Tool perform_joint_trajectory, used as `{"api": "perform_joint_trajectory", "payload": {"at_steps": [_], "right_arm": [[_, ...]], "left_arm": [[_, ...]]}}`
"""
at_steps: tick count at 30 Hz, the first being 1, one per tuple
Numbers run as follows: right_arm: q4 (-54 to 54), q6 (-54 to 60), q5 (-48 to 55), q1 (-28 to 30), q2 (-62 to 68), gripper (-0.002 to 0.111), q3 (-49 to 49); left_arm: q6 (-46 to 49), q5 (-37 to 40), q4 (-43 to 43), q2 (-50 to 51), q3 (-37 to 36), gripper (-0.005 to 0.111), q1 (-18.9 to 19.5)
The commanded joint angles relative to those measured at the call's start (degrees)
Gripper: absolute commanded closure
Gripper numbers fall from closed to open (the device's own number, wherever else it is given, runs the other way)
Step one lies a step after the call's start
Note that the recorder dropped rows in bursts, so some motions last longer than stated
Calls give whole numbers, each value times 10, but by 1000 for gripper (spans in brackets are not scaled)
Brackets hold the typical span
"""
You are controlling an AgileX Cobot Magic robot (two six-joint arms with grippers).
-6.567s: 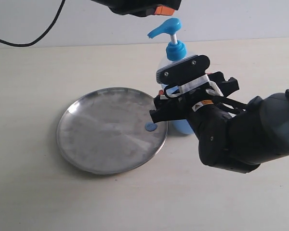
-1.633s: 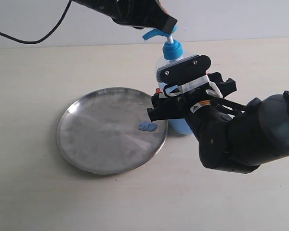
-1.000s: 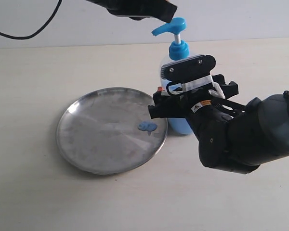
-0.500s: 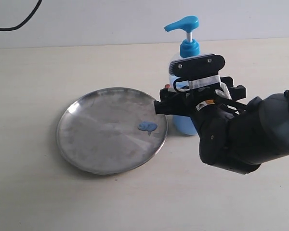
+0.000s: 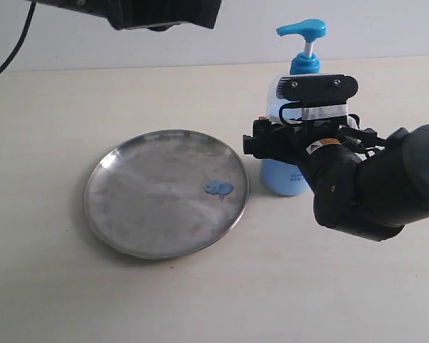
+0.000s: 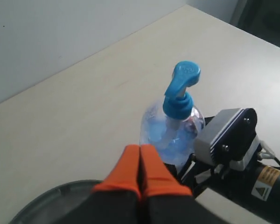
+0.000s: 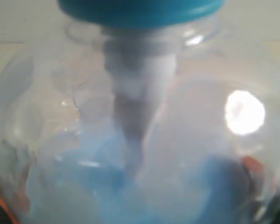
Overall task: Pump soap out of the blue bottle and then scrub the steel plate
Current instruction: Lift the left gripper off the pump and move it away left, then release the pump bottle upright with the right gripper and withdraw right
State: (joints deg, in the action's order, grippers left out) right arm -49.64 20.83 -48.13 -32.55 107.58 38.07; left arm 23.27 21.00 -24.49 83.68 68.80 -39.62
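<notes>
Warning-triangle sticker [image 6: 266,179] near blue bottle [image 6: 171,133]

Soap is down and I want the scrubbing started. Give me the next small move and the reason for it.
Probably move the left gripper left, away from the soap on the steel plate, to fetch something to scrub with. The blob already lies near the rim, the right gripper holds the blue bottle beside the plate, apart from it, and the left hangs above, touching nothing.
</notes>
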Motion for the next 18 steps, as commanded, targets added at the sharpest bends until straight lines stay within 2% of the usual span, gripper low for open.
{"api": "perform_joint_trajectory", "payload": {"at_steps": [1,7,10,18], "right_arm": [[23,0,-20,17,-9,108,1],[40,0,-20,17,-9,108,1],[51,-1,-7,17,-9,101,1],[41,48,28,17,-11,47,1]], "left_arm": [[-9,-52,-1,-35,-57,107,14],[-15,-100,-5,-75,-126,107,42],[-15,-112,-12,-85,-142,107,43],[-15,-94,-12,-86,-143,107,43]]}}
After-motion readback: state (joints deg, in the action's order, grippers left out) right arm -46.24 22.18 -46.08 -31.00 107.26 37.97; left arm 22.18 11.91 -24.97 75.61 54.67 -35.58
